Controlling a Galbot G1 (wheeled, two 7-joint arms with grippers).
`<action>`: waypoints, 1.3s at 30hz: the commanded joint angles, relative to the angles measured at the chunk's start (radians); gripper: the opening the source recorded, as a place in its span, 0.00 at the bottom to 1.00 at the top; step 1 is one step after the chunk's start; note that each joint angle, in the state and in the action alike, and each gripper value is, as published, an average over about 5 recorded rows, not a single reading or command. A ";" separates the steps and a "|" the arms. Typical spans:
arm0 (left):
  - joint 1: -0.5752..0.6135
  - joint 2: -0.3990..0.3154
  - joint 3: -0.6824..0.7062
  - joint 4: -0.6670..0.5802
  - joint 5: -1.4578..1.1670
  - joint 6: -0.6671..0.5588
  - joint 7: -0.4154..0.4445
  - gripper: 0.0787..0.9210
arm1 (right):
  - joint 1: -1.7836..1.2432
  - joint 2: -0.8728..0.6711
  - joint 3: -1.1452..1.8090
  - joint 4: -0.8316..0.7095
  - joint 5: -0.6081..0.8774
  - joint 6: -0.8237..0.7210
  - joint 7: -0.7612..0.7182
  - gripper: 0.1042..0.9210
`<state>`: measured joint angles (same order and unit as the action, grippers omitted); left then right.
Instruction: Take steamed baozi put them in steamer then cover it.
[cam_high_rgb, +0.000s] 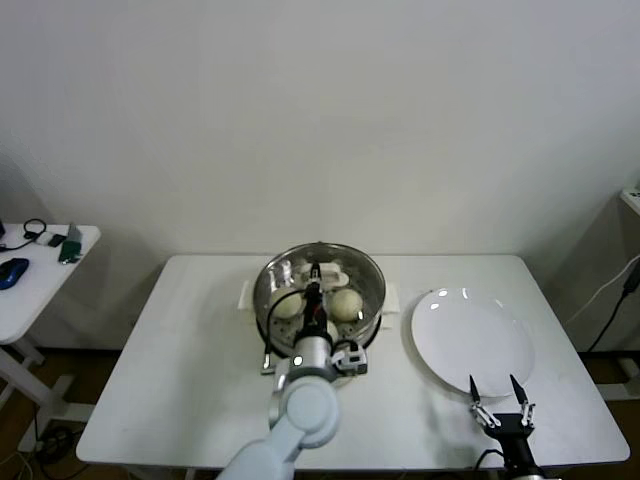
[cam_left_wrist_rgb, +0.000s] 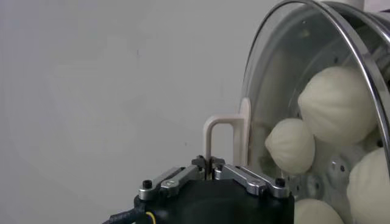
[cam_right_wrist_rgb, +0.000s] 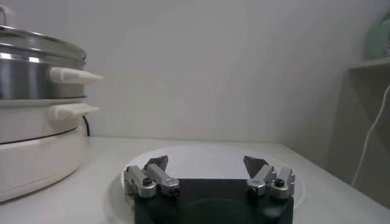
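The baozi (cam_high_rgb: 345, 304) sit inside the steamer (cam_high_rgb: 372, 300), which stands at the middle of the white table (cam_high_rgb: 180, 370) towards its far edge; through the glass, two buns show plainly in the head view and four in the left wrist view (cam_left_wrist_rgb: 335, 103). The cover (cam_high_rgb: 290, 268) lies on the steamer's rim, its steel edge meeting the pot all round as far as can be seen. The left gripper (cam_high_rgb: 313, 288) reaches over the steamer from the near side and is clamped on the cover's cream bar handle (cam_left_wrist_rgb: 226, 141), fingers (cam_left_wrist_rgb: 244, 176) closed tight against it. Right of the steamer, just beside it, lies a flat white plate (cam_high_rgb: 470, 340). The right gripper (cam_high_rgb: 500, 388) hovers at the plate's near edge, jaws spread wide and holding nothing.
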<state>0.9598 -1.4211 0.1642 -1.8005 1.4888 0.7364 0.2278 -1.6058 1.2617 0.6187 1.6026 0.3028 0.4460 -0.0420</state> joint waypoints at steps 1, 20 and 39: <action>0.006 -0.006 -0.013 0.022 0.002 0.045 -0.036 0.06 | 0.000 0.002 0.000 -0.002 -0.001 0.002 -0.003 0.88; 0.018 0.022 -0.009 0.025 -0.032 0.029 -0.075 0.06 | -0.009 0.002 0.001 0.004 -0.004 0.009 -0.011 0.88; 0.088 0.208 0.020 -0.283 -0.432 0.047 -0.124 0.63 | -0.022 -0.014 -0.001 0.035 0.018 -0.038 -0.009 0.88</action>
<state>0.9762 -1.3283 0.1810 -1.9060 1.2701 0.7372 0.1273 -1.6287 1.2512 0.6178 1.6318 0.3149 0.4297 -0.0583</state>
